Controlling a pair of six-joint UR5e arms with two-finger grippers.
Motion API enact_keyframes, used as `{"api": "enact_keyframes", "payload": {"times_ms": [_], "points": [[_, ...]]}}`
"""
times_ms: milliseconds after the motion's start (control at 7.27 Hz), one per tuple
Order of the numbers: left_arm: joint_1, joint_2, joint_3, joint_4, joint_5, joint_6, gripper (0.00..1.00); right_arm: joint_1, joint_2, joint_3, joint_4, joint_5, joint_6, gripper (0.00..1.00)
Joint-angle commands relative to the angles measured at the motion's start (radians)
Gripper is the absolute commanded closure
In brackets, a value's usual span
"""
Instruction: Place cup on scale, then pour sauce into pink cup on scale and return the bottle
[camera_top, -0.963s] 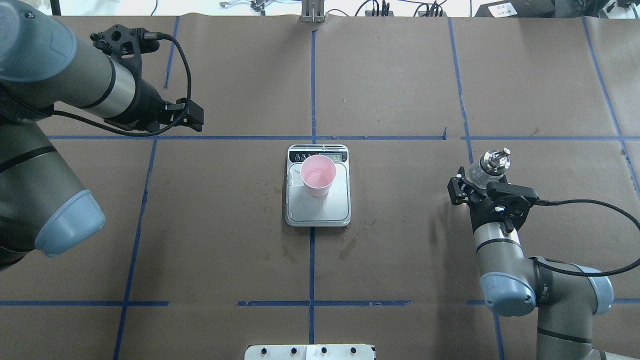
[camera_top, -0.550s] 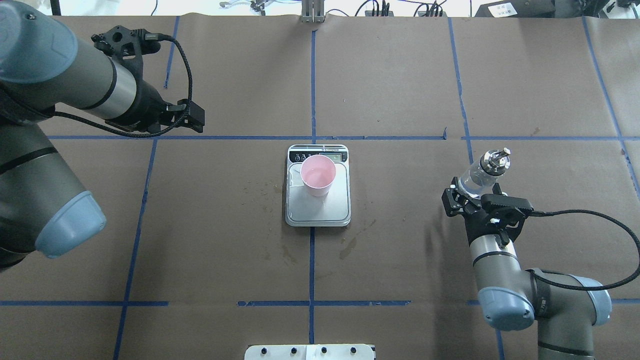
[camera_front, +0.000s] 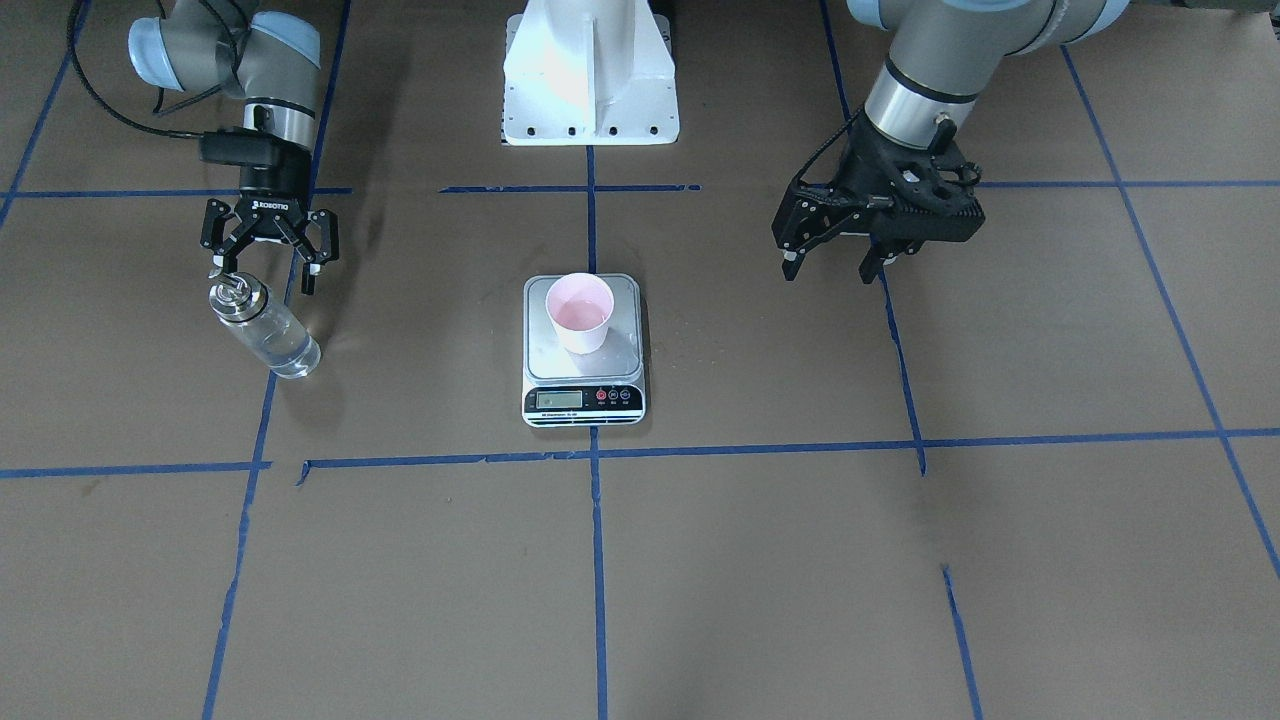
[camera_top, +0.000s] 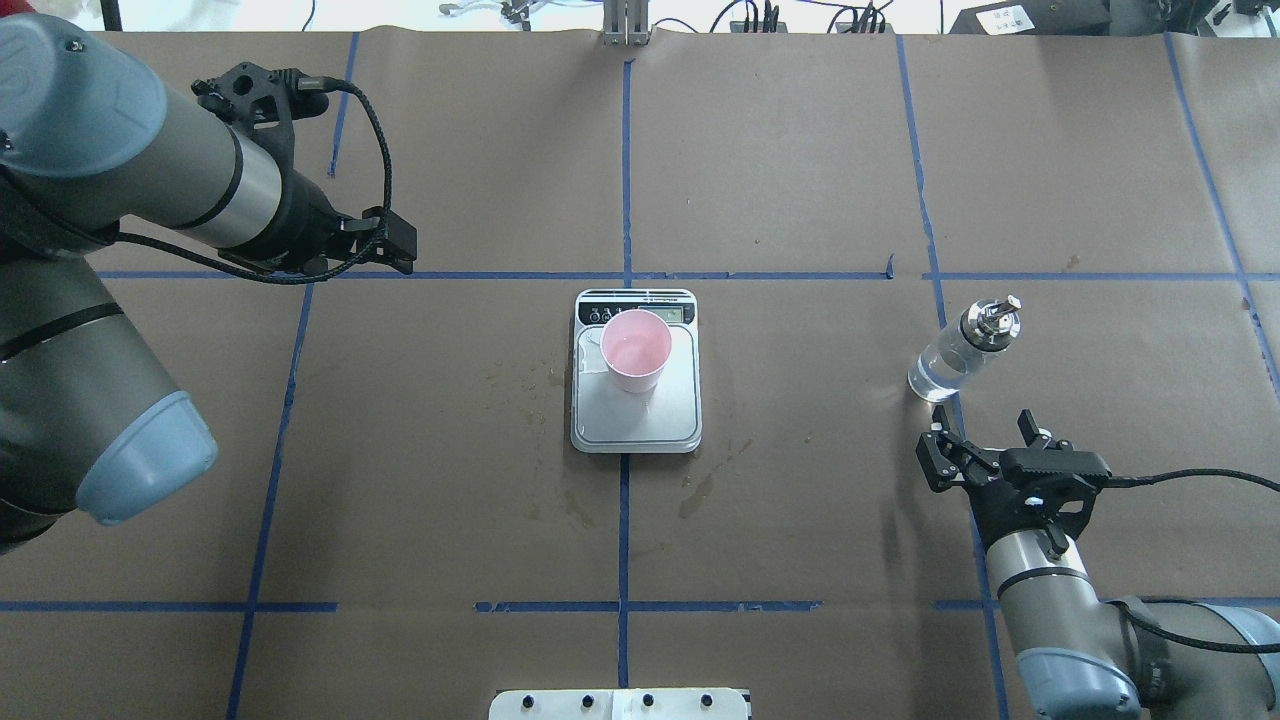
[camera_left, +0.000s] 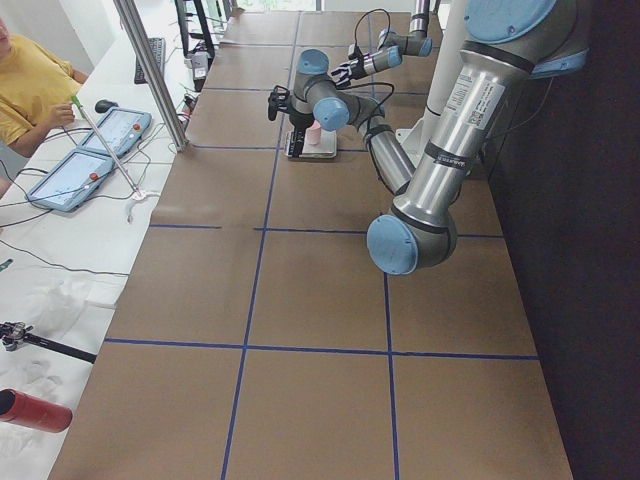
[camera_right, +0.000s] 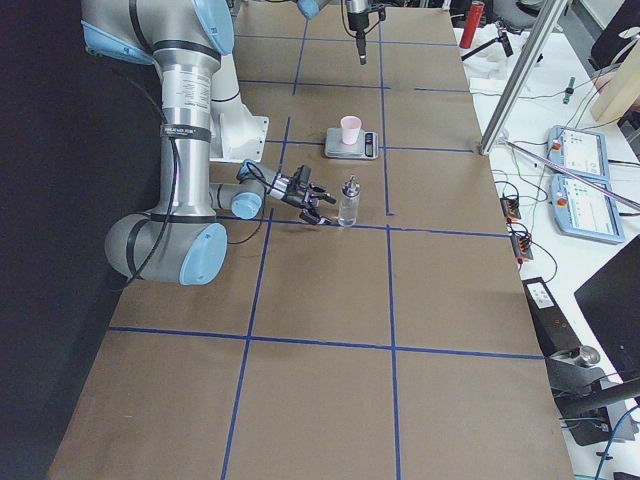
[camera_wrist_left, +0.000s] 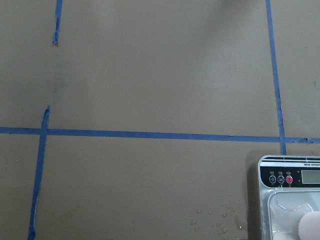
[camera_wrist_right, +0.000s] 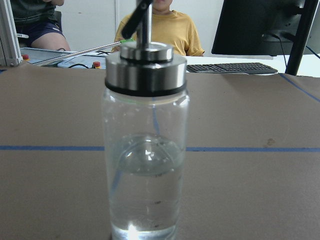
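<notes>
The pale pink cup (camera_top: 636, 350) stands upright on the silver scale (camera_top: 640, 425) at the table's middle; both also show in the front view, the cup (camera_front: 579, 312) and the scale (camera_front: 583, 400). The clear glass bottle (camera_top: 958, 352) with its silver pourer cap stands upright on the paper at the right, with clear sauce (camera_wrist_right: 145, 190) in its lower half. My right gripper (camera_top: 978, 442) is open and empty, a short way in front of the bottle (camera_front: 265, 332), not touching it. My left gripper (camera_top: 395, 240) is open and empty above the table's far left.
Wet spots (camera_top: 700, 495) mark the paper in front of the scale. The white robot base (camera_front: 590, 70) stands in front of the scale. Blue tape lines cross the brown paper. An operator in yellow (camera_wrist_right: 165, 30) sits beyond the table's far edge.
My right gripper has drawn back from the bottle toward the robot's base, leaving the bottle standing where it was. The left arm has shifted slightly.
</notes>
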Motion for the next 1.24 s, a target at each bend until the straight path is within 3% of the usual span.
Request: {"api": "enact_keyframes", "payload": {"times_ms": [0,275,550,826,1101], "points": [[0.001,0.002,0.0,0.0,0.003,0.005,0.12,-0.021,-0.116,0.053,0.073,0.046,-0.005,0.0],[0.001,0.009,0.0,-0.002,0.003,0.017,0.13,-0.015,-0.255,0.023,0.389,0.126,-0.18,0.0],[-0.003,0.049,0.003,-0.003,0.002,0.136,0.12,0.029,-0.273,-0.113,0.65,0.18,-0.329,0.0],[-0.037,0.092,0.008,-0.017,-0.001,0.234,0.12,0.208,-0.272,-0.186,0.8,0.367,-0.488,0.0],[-0.124,0.149,0.006,-0.015,-0.01,0.366,0.12,0.56,-0.24,-0.186,0.817,0.734,-0.734,0.0]]}}
